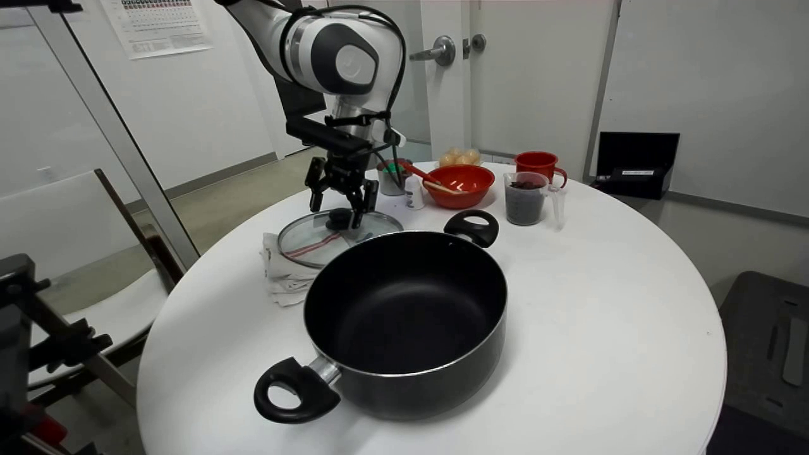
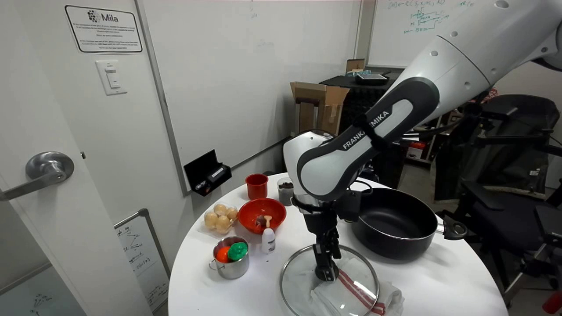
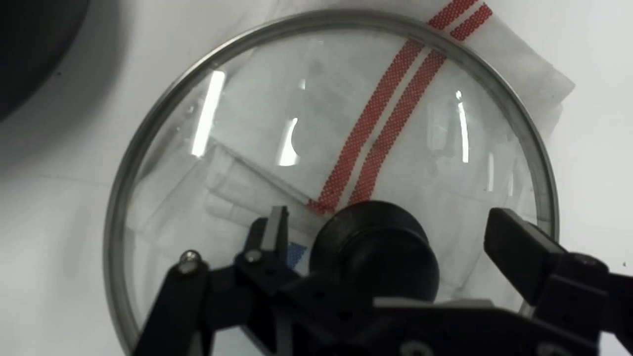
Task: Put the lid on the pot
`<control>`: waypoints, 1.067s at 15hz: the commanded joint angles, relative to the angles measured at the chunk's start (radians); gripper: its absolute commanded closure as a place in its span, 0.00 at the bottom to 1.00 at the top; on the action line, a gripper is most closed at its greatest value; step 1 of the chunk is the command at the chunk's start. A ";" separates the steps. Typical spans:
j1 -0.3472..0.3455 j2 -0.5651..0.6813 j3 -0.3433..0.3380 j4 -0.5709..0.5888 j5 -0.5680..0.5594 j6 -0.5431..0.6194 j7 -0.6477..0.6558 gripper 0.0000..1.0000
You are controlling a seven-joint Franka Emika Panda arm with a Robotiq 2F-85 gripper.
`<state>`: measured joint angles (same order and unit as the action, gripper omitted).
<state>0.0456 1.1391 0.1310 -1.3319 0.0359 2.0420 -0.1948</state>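
Observation:
The clear glass lid (image 1: 300,241) with a metal rim lies on a folded cloth beside the pot; it also shows in an exterior view (image 2: 303,281) and fills much of the wrist view (image 3: 277,109). Its dark knob (image 3: 373,247) points up. The wide black pot (image 1: 430,385) stands uncovered and empty on the table; its wall also shows in an exterior view (image 2: 386,243) and at the wrist view's top left corner (image 3: 34,49). My gripper (image 3: 387,217) is open over the lid, one finger on each side of the knob, with gaps to both. It points down in both exterior views (image 1: 335,213).
The white cloth (image 1: 287,284) with red stripes lies partly under the lid. Behind are a red bowl (image 1: 464,199), a red mug (image 1: 536,162), a clear measuring cup (image 1: 524,205), a metal cup (image 2: 232,267), a small white bottle (image 2: 268,241) and eggs (image 2: 221,219).

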 commanded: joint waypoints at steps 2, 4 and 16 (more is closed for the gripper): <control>0.019 0.014 -0.020 0.033 -0.005 -0.013 0.047 0.00; 0.021 0.015 -0.020 0.036 -0.005 -0.005 0.049 0.00; 0.034 0.022 -0.027 0.056 -0.010 0.006 0.058 0.04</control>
<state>0.0647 1.1425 0.1151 -1.3116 0.0347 2.0498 -0.1583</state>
